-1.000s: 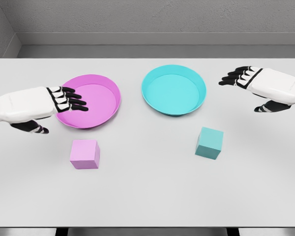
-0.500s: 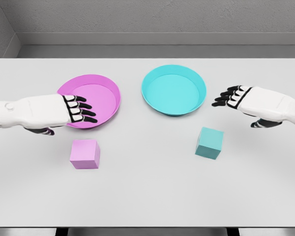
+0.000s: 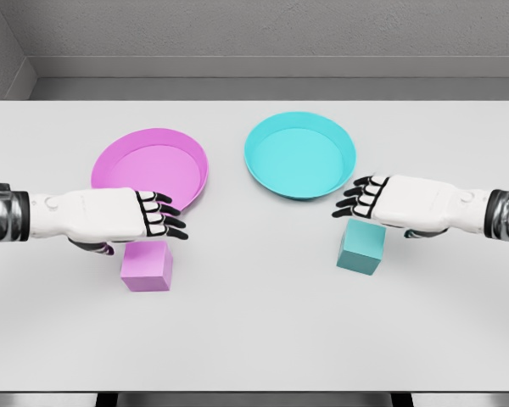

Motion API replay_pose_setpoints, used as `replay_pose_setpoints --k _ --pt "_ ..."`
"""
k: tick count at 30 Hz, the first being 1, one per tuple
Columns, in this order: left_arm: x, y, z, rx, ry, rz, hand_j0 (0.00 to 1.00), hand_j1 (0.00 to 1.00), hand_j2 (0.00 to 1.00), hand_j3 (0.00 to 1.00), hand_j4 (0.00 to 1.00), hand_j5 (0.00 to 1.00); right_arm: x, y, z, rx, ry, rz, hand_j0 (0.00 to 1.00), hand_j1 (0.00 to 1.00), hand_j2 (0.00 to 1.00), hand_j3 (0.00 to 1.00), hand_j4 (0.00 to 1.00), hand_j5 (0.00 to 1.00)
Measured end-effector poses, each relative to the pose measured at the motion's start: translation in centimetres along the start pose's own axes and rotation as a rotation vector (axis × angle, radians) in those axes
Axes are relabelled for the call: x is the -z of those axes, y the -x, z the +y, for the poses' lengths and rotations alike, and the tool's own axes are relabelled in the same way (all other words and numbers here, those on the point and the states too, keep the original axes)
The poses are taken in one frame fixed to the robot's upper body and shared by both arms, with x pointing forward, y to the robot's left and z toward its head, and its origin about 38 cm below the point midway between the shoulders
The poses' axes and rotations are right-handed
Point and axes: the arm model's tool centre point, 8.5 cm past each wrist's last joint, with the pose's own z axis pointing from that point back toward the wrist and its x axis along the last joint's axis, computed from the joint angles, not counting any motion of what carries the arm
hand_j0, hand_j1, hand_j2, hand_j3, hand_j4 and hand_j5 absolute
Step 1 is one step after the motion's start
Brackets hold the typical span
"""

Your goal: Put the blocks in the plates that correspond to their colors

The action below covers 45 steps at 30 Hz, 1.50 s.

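Even, bright, diffuse light is coming from overhead; the counter is showing only faint soft shadows under objects. No glare, blur or edge distortion is showing.

A simulated robot test room: a plain white tabletop set against bare grey textured walls, holding only bright plates and blocks, everything rendered clean and unmarked like a lab bench.
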Motion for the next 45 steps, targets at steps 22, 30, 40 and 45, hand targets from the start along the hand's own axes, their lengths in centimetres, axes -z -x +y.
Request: replay_pose_setpoints --k 22,30,40,45 --pt "1.5 -1.2 -2.0 -0.005 0.062 -0.039 1.0 1.0 1.0 1.0 1.0 1.0 2.8 -1.7 1.5 -0.073 -0.101 -0.053 1.0 1.0 1.0 1.0 1.0 1.0" --pt "1.7 -1.3 -2.3 -0.006 0.091 -0.043 1.0 1.0 1.0 1.0 1.0 1.0 3.3 -1.8 1.5 -0.094 -0.105 -0.045 1.0 1.0 1.0 1.0 1.0 1.0" --pt "3.4 -2.0 -2.4 0.015 0.111 -0.074 1.0 1.0 1.0 1.0 1.0 1.0 3.7 -2.1 1.9 -0.102 -0.116 -0.047 1.0 1.0 1.0 1.0 1.0 1.0" --pt "3.7 -2.1 -2.4 0.014 0.113 -0.078 0.98 0.98 0.98 0.98 0.98 0.98 3.7 -2.0 1.7 -0.109 -0.115 -0.046 0.86 0.86 0.86 0.86 0.86 0.86"
